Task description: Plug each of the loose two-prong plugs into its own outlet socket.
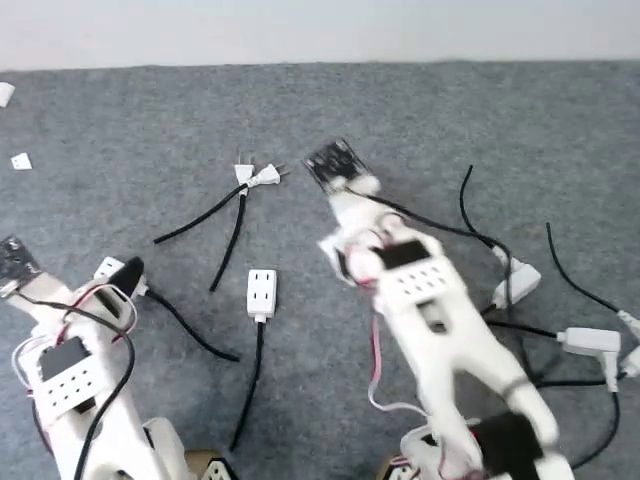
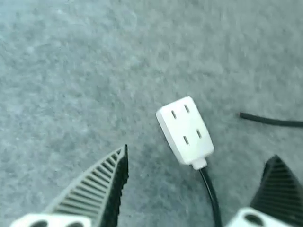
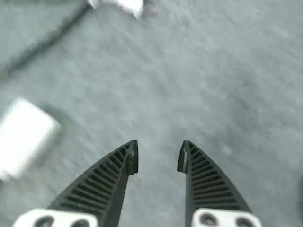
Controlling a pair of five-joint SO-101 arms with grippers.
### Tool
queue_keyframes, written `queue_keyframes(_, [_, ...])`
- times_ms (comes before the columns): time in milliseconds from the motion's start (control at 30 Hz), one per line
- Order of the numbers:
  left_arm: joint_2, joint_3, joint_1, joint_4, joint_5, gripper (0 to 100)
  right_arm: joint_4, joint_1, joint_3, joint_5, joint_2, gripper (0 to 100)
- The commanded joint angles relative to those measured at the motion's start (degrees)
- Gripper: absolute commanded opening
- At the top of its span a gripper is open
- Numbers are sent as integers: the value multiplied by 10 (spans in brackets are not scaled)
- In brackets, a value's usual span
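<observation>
Clearly, no plug sits in the middle socket yet. The outlet socket (image 1: pixel 261 293) lies flat on the grey desk (image 1: pixel 450 110) near the middle, slots up, and its black cord (image 1: pixel 250 380) runs toward the near edge. We judge it lies so because a plug can then be pushed in from above.

Two loose plugs (image 1: pixel 257 177) lie touching each other farther off, w/ their cords fanning to the near left. More white plugs (image 1: pixel 517 282) lie at the right among tangled cords.

The left gripper (image 2: pixel 200 157) is wide open and holds nothing. It hangs above the desk w/ the socket just beyond its tips, approx. centred between them, prob. lined up to steady the socket.

The right gripper (image 3: pixel 158 156) is about half open, also empty, above bare desk. The two loose plugs are well apart from it, beyond the tips, and the socket shows blurred off to one side. We think this arm is meant for fetching a plug.
</observation>
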Motion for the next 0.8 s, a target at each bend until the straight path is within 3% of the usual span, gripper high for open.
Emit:
queue_keyframes(0, [-11,-6,-11,-32,13,412,7,-44,-105,-184,48,143])
queue_keyframes(100, [-11,-6,-18,-41,24,412,7,-103,-146,-265,77,143])
queue_keyframes(233, [-11,-5,-18,-44,25,412,-4,-167,-178,-265,124,143])
queue_keyframes(433, [-10,-3,-18,-60,32,412,-49,-177,-261,-268,275,143])
queue_keyframes(767, [-10,-3,-17,-61,32,412,118,-196,-586,-269,529,143])
